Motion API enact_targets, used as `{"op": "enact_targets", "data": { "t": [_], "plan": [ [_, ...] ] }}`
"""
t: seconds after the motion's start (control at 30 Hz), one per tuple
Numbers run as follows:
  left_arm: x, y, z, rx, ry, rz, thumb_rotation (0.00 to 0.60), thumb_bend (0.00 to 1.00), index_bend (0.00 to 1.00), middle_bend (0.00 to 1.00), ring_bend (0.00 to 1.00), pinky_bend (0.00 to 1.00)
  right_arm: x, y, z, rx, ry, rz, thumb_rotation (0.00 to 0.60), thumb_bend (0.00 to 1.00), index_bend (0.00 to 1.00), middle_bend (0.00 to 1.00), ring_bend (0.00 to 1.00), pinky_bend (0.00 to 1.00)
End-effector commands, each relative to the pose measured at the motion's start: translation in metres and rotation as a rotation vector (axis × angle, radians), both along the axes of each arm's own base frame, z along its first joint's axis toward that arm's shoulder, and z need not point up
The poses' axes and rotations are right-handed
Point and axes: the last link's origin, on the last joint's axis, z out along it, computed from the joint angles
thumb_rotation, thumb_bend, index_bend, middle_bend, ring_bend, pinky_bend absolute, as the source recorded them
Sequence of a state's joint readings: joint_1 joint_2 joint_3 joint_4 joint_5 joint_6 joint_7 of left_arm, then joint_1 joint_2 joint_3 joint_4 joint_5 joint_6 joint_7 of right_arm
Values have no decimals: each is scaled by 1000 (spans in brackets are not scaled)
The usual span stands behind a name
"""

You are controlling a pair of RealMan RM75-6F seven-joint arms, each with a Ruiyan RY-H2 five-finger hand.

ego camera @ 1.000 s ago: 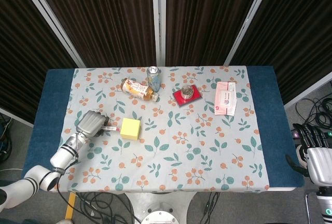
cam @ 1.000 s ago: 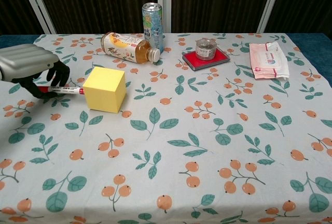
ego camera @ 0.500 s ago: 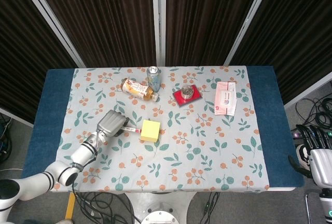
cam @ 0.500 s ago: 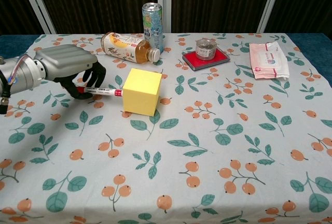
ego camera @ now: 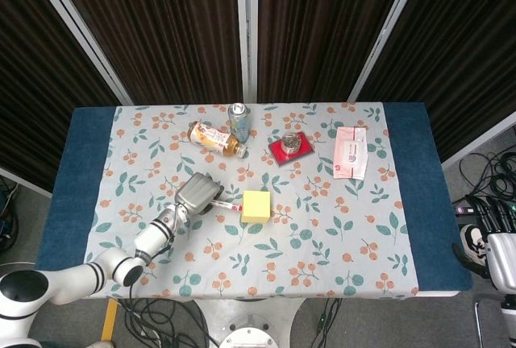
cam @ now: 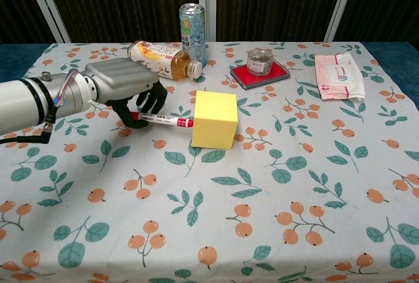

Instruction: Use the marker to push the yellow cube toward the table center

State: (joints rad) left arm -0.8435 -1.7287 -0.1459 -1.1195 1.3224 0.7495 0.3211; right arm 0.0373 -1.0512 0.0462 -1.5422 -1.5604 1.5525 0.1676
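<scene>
While the left hand [cam: 127, 86] is gripping the marker [cam: 163, 120] with fingers curled over its rear end, the marker tip is touching the left face of the yellow cube [cam: 215, 119]. Marker is lying nearly flat, white barrel with red ends; there is some print on the barrel but it's too small to read. Cube looks plain: uniform matte yellow, sharp edges, no marking, sitting flat on the table [cam: 314, 185]. In head view the cube [ego camera: 256, 206] is sitting about at the cloth's middle, with the left hand [ego camera: 200, 193] just to its left.

Relative to the cube:
- tea bottle [cam: 160, 59] is lying on its side behind and to the left, amber liquid, white and orange label, text not legible
- can [cam: 192, 26] is standing upright straight behind, just beside the bottle's cap end, pale blue-green print, can't read the brand
- small glass jar [cam: 260, 61] is sitting on a red flat box [cam: 283, 71] behind and slightly right
- wipes pack [cam: 338, 75] is lying well off to the right rear, white and pink, with a round logo, probably a brand mark, unreadable here

Right hand [ego camera: 492, 217] is showing only at the right frame edge in head view, off the table, well apart from the cube; dark fingers are visible, but I can't tell whether they're spread or curled.
</scene>
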Motion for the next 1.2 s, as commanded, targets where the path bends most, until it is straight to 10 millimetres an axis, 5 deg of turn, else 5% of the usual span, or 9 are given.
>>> {"op": "enact_targets", "data": {
  "t": [0.03,0.43,0.83,1.2],
  "plan": [
    [10,-1,-5,-4,-16,-4,600,482,676,719,519,599,0,0,0,0,0,1,600,197,0,111,0,0],
    [37,8,-20,-12,1,-15,600,485,675,719,520,599,-1,1,1,2,1,-2,600,197,0,112,0,0],
    [18,5,-1,13,22,16,600,485,676,719,520,599,0,-1,-2,11,-2,9,600,196,0,113,0,0],
    [53,3,-25,-40,-7,7,600,486,676,719,520,599,2,-1,0,10,5,8,600,196,0,113,0,0]
  ]
}}
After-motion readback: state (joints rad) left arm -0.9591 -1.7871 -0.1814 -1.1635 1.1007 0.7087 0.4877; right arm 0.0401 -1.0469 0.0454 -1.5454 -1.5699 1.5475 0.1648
